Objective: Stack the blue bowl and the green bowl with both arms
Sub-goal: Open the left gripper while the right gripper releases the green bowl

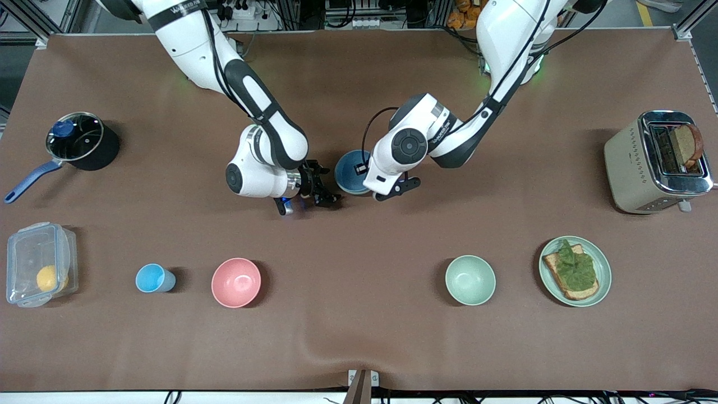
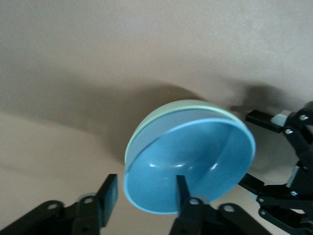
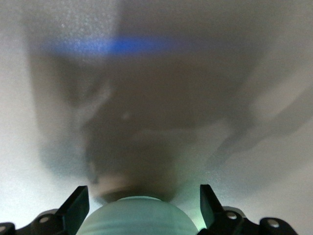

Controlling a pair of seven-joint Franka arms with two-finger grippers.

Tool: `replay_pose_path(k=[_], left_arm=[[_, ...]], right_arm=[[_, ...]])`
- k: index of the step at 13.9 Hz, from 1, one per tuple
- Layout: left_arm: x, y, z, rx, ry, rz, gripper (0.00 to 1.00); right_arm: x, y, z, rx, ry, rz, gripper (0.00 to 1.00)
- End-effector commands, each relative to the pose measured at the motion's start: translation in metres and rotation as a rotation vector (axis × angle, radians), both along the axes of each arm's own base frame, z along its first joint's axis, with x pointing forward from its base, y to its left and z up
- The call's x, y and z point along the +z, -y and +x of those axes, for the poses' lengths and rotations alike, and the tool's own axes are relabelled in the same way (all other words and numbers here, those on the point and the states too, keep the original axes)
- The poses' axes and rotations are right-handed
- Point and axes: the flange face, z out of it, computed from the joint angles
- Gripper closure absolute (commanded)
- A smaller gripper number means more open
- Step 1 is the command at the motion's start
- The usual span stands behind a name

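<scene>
Front view is showing you the blue bowl (image 1: 349, 171) near the middle of the brown surface (image 1: 359, 336), between the two wrists. The left gripper (image 1: 367, 180) is sitting at the bowl's rim, and the right gripper (image 1: 324, 193) is beside the bowl toward the right arm's end, holding nothing. The toaster (image 1: 656, 163) and the pot (image 1: 84, 140) are standing well apart from the bowl.

Left wrist view is showing you the blue bowl (image 2: 193, 164) nested in the green bowl (image 2: 161, 117), whose rim is peeking out around it. The left gripper (image 2: 146, 196) is straddling the blue rim, its fingers half parted and seemingly not pinching. You are likely at the release, with the stack made; next, lift clear without dragging the rim.

Right wrist view is showing the right gripper (image 3: 144, 200) spread wide, with a pale green rounded shape (image 3: 137, 215) between its fingers.
</scene>
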Motion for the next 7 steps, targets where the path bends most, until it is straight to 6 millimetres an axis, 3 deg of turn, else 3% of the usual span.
replay_pose_path(k=[1, 3, 7], left_arm=[[0.037, -0.017, 0.028, -0.011, 0.047, 0.072, 0.00], [0.068, -0.046, 0.063, -0.028, 0.114, 0.138, 0.00], [0.123, -0.124, 0.117, 0.011, 0.205, 0.209, 0.00]], right_arm=[[-0.002, -0.002, -0.001, -0.013, 0.009, 0.014, 0.00], [-0.002, -0.002, -0.001, -0.012, 0.009, 0.014, 0.00], [-0.001, -0.001, 0.000, -0.013, 0.010, 0.015, 0.00]])
